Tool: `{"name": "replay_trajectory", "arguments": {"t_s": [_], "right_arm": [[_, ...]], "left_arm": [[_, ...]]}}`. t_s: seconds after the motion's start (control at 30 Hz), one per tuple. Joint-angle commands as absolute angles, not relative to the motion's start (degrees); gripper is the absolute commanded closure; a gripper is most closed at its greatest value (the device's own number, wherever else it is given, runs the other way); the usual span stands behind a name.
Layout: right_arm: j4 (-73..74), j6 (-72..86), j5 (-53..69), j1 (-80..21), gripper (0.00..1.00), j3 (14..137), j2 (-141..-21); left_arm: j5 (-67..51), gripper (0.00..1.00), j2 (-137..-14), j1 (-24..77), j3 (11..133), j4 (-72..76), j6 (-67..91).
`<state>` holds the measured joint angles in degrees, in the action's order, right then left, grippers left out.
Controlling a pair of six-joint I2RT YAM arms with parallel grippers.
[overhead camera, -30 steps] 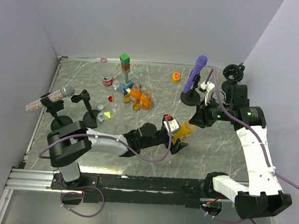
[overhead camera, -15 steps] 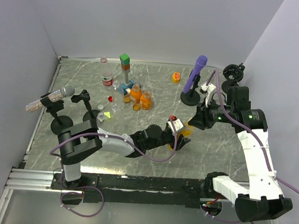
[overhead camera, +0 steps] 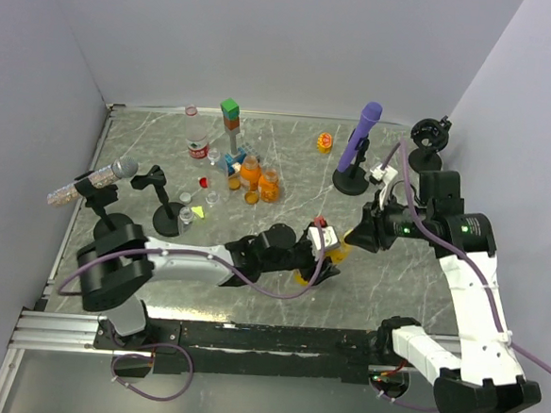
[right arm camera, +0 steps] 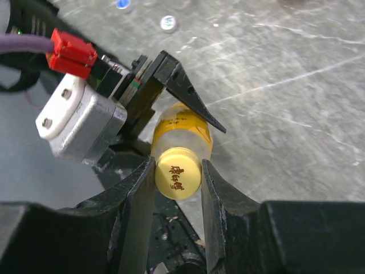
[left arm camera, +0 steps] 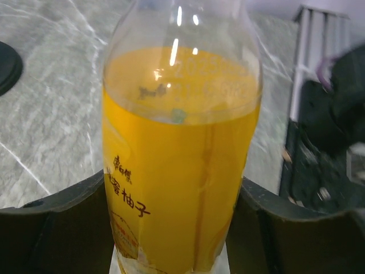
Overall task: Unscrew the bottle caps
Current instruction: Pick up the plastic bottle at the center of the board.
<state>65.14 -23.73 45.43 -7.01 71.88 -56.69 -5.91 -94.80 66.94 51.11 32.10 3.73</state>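
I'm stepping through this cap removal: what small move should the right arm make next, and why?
Probably rotate the right gripper to twist the yellow cap loose: its fingers pinch the cap, and the left gripper clamps the juice bottle below.

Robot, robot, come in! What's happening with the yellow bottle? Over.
Left tool shut on juice bottle. Right tool shut on its yellow cap, cap on. Nothing blocking either tool.
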Motion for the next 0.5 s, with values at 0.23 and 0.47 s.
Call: {"name": "replay_trajectory", "arguments": {"t_s": [0.23,0.47], "right_arm": [[67.58,-31.37,53.34,-7.38,0.57,72.95,-54.84],[71.01,-31.55,57.3,-7.38,0.22,77.51,-55.72]], "left_arm": [[-25.13,0.88,-81.65,67.41,56.5,3.63,-5.18],[-26.19,0.89,-83.59,67.41,60.82,-6.68,-6.5]]}}
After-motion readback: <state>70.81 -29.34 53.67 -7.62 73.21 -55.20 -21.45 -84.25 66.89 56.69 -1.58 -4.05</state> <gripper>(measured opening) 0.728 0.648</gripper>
